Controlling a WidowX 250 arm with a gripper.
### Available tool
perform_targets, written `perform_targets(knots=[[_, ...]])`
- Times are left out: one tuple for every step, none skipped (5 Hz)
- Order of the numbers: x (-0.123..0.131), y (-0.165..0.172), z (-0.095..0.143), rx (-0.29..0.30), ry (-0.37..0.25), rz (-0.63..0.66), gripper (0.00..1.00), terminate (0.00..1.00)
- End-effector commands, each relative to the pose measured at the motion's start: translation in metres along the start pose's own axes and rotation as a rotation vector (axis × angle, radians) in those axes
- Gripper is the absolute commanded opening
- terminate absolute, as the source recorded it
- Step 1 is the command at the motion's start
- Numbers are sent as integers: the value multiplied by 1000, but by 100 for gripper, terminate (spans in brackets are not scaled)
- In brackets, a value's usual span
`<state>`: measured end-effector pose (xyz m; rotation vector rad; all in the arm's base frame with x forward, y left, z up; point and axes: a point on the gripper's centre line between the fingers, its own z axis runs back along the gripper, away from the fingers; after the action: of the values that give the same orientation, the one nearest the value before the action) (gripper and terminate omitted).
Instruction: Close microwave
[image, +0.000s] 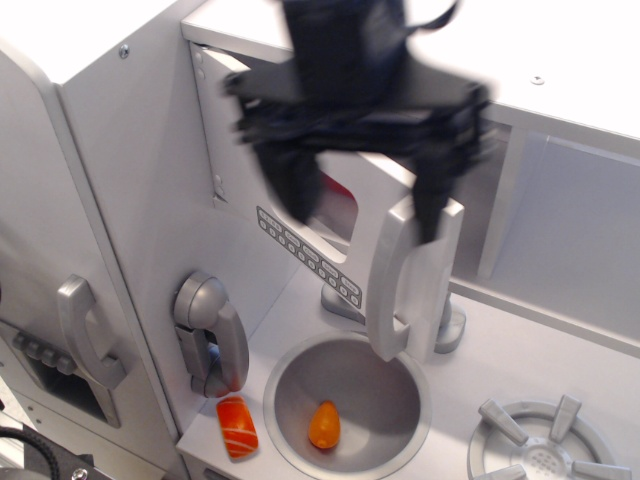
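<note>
The microwave (330, 250) door below the spread-apart pincer (365, 205) should be pressed flush, near its handle (395, 280).

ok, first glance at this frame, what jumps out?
The blurred black gripper dominates top centre, fingers spread, just above the microwave door, which hangs partly open with its long grey handle toward the camera. Below, two bright spots break the grey: an orange piece in the round sink and a salmon-coloured piece on the counter left of it.
</note>
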<state>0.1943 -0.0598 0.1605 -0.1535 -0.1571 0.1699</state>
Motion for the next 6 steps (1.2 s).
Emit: perform_targets(knots=[[12, 48, -3, 66, 14, 10, 100, 0], [27, 61, -14, 98, -17, 36, 100, 0], [43, 59, -24, 120, -21, 56, 100, 0], [57, 54, -31, 133, -65, 48, 100, 0], [67, 47, -36, 126, -114, 39, 100, 0], [80, 40, -44, 114, -116, 71, 100, 0]])
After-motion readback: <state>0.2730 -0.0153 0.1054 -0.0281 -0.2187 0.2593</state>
